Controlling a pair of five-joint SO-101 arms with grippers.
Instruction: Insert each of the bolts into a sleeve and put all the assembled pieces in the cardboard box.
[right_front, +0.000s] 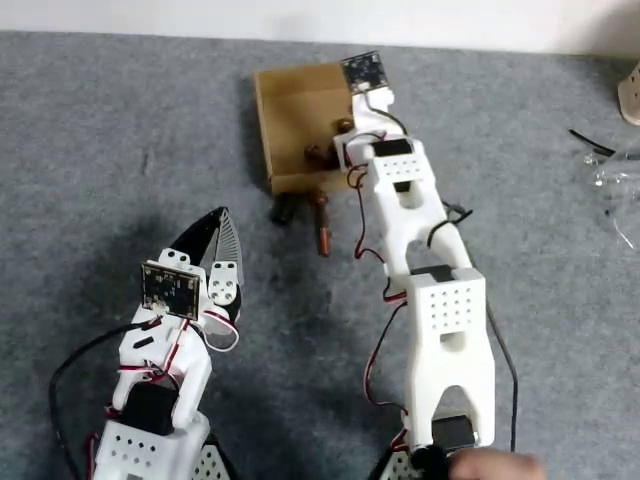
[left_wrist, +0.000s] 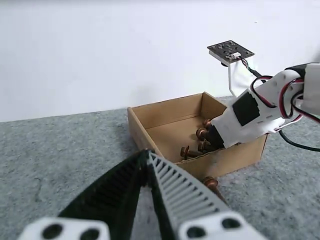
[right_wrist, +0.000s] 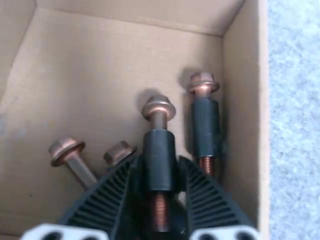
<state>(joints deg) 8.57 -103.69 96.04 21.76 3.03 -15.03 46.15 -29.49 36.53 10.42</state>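
The cardboard box (right_front: 290, 110) stands at the back middle of the grey table. My right gripper (right_wrist: 159, 162) is inside it, shut on a copper bolt in a black sleeve (right_wrist: 159, 150). A second assembled piece (right_wrist: 205, 120) lies against the box wall beside it, and two more bolt heads (right_wrist: 67, 149) show on the other side. Just in front of the box lie a loose black sleeve (right_front: 285, 208) and a bare bolt (right_front: 322, 225). My left gripper (right_front: 220, 222) is shut and empty, over the table left of those loose parts and pointing toward the box (left_wrist: 170, 125).
The right arm (right_front: 410, 210) stretches from the front edge to the box, with red and black cables along it. Clear plastic items (right_front: 612, 170) lie at the far right. A person's hand (right_front: 495, 465) rests by the right arm's base.
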